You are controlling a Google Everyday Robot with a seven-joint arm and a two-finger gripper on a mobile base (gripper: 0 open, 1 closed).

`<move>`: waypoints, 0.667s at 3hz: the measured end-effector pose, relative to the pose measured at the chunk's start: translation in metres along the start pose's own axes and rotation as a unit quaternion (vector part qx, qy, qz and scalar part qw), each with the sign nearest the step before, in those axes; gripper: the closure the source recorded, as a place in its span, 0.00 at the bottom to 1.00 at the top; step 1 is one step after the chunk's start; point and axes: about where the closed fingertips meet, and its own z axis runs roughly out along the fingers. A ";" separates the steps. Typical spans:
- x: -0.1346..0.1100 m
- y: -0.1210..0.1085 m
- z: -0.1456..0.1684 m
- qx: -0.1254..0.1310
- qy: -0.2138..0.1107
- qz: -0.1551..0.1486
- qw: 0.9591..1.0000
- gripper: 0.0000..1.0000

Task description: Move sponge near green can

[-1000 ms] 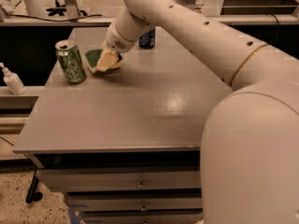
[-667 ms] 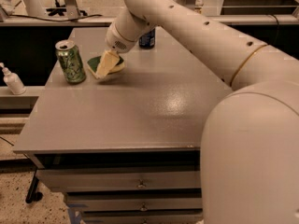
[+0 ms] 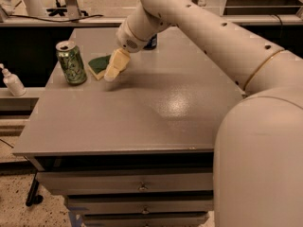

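The green can [image 3: 71, 62] stands upright near the table's far left. The sponge [image 3: 98, 65], dark green on top with a pale yellow base, lies on the table just right of the can, a small gap between them. My gripper [image 3: 113, 70] hangs from the arm that reaches in from the right. It is at the sponge's right edge, low over the table, and hides that edge.
A dark blue can [image 3: 152, 43] stands further back, mostly hidden behind my arm. A white pump bottle [image 3: 11, 81] stands on a lower shelf to the left. The grey table [image 3: 142, 117] has drawers under its front edge. My arm's big body fills the right side.
The sponge has settled flat beside the green can. My gripper has shifted slightly right and down along the sponge's right edge.
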 end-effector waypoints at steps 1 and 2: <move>0.021 -0.006 -0.039 -0.015 -0.045 0.015 0.999 0.00; 0.044 -0.017 -0.096 -0.015 -0.078 0.013 0.997 0.00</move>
